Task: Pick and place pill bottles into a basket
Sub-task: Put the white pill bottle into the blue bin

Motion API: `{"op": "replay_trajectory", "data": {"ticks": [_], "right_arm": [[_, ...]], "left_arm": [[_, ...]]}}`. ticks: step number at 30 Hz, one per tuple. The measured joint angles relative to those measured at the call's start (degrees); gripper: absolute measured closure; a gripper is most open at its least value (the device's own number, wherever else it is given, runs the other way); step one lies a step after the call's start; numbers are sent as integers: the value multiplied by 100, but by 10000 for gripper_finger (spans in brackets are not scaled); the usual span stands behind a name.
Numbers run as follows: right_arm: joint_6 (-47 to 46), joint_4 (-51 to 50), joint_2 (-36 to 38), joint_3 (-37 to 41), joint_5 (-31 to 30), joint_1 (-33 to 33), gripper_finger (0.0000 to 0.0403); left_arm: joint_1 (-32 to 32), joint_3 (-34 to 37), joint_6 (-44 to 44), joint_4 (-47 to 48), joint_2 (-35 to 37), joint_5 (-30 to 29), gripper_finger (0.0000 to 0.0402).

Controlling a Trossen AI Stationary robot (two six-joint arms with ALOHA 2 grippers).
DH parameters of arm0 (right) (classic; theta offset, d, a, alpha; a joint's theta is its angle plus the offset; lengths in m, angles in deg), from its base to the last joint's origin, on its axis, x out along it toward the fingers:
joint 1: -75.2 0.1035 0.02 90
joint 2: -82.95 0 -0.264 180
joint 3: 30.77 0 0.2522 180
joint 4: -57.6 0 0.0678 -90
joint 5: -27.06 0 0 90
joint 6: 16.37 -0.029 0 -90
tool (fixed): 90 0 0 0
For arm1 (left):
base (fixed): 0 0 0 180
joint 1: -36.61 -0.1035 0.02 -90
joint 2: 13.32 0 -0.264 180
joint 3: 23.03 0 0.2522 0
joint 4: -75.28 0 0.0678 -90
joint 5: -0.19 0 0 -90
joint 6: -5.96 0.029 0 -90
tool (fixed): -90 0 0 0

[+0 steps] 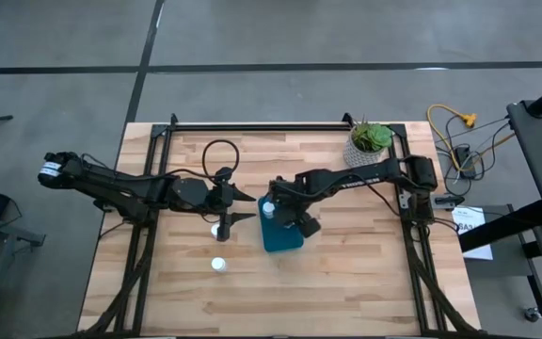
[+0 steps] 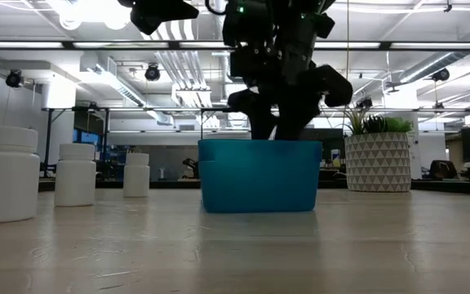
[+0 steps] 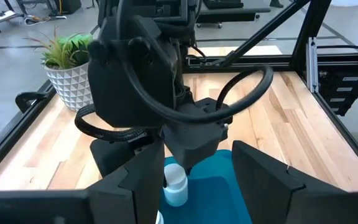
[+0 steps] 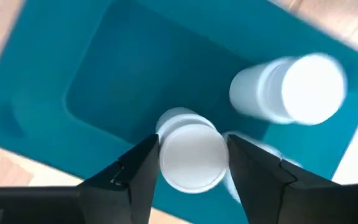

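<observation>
My right gripper (image 1: 273,209) points down over the teal basket (image 1: 282,234) and is opening around a white pill bottle (image 4: 191,155). The left wrist view also shows this bottle (image 3: 174,183) below that gripper. Another bottle (image 4: 288,90) is inside the basket, and a third (image 4: 260,155) shows partly behind one finger. My left gripper (image 1: 245,207) is open and empty, just left of the basket. In the low view three bottles (image 2: 76,174) stand upright on the table. The high view shows two of them (image 1: 217,229) (image 1: 218,265) near my left gripper. My right gripper has the bottle between its two fingers (image 4: 138,168) at the sides of its round cap (image 4: 166,158). The fingers come from above, pointing down. The bottle is upright below them inside the basket's opening. I cannot tell whether its base touches the basket's floor.
A white patterned pot with a green plant (image 1: 369,143) stands at the table's far right corner. Black frame rails (image 1: 252,124) run along the far edge and both sides. Bare wood lies between the basket and the near edge (image 1: 280,301).
</observation>
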Motion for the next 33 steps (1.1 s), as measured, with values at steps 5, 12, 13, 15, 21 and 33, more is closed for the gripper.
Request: {"op": "replay_trajectory", "data": {"ticks": [5, 12, 13, 15, 21, 33], "right_arm": [[-12, -53, -24, 24, -17, -21, 202], [-36, -64, -20, -53, -17, -37, 196], [-38, -85, -20, -93, -14, -40, 196], [-42, -127, -12, -178, -10, -42, 196], [-56, -287, 19, -440, 6, -42, 195], [-298, -761, 332, -721, 69, -42, 195]], "left_arm": [[0, 0, 0, 0, 0, 1, 229], [1, 0, 0, 0, 0, 1, 229], [0, 0, 0, 0, 0, 2, 229], [0, 0, 0, 0, 0, 0, 229], [0, 0, 0, 0, 0, 0, 229], [2, 0, -42, 287, 69, -66, 229]]}}
